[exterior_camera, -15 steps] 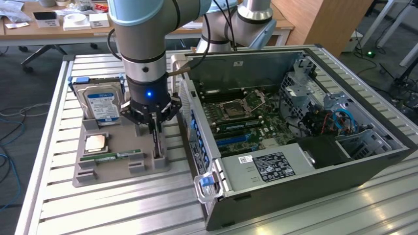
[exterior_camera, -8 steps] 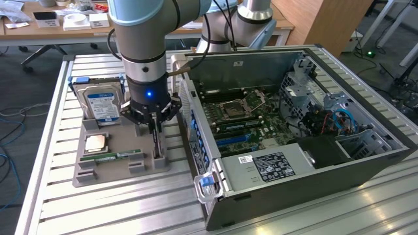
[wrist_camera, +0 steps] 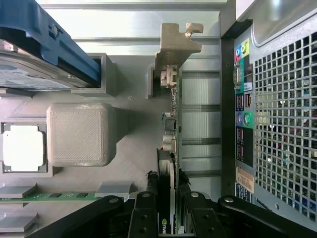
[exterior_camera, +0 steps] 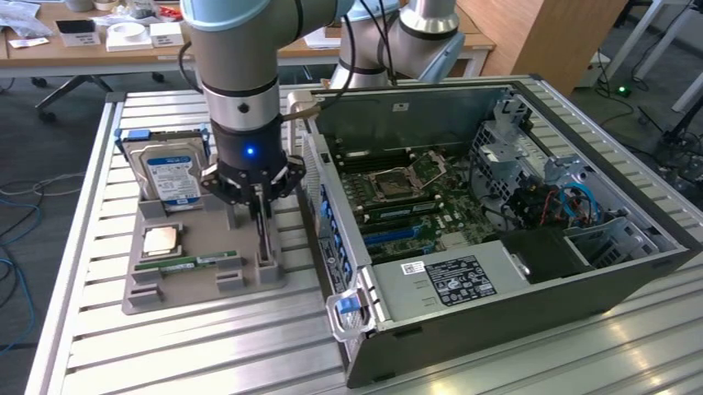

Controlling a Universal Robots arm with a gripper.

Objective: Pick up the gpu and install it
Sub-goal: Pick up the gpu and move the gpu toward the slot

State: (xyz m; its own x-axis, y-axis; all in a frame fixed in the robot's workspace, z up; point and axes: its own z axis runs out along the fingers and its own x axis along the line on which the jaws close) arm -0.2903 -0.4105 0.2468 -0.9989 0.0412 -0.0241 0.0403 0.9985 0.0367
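Fingers (wrist_camera: 144, 213) are clamping the graphics card (wrist_camera: 167, 168) from both sides, one black finger pressing on each face, with the card showing edge-on between them in the wrist view. The card is standing upright on its long edge in the slotted posts of a grey tray (wrist_camera: 133, 148), and its silver end bracket (wrist_camera: 176, 47) is pointing away from the fingers.

In the exterior view the arm (exterior_camera: 242, 82) is reaching straight down, and the fingers (exterior_camera: 253, 206) are gripping the top edge of the graphics card (exterior_camera: 263, 243) at the right side of the tray (exterior_camera: 187, 292). The tray is sitting on the slatted metal tabletop (exterior_camera: 165, 354), on the exterior view's left.

A hard drive (exterior_camera: 170, 173) is standing at the far end of the tray, a processor chip (exterior_camera: 161, 239) is lying near its middle, and a memory stick (exterior_camera: 187, 265) is resting in holders at its near end.

Just to the right of the tray, an open computer case (exterior_camera: 439, 304) is lying on its side, its motherboard (exterior_camera: 412, 197) facing up.
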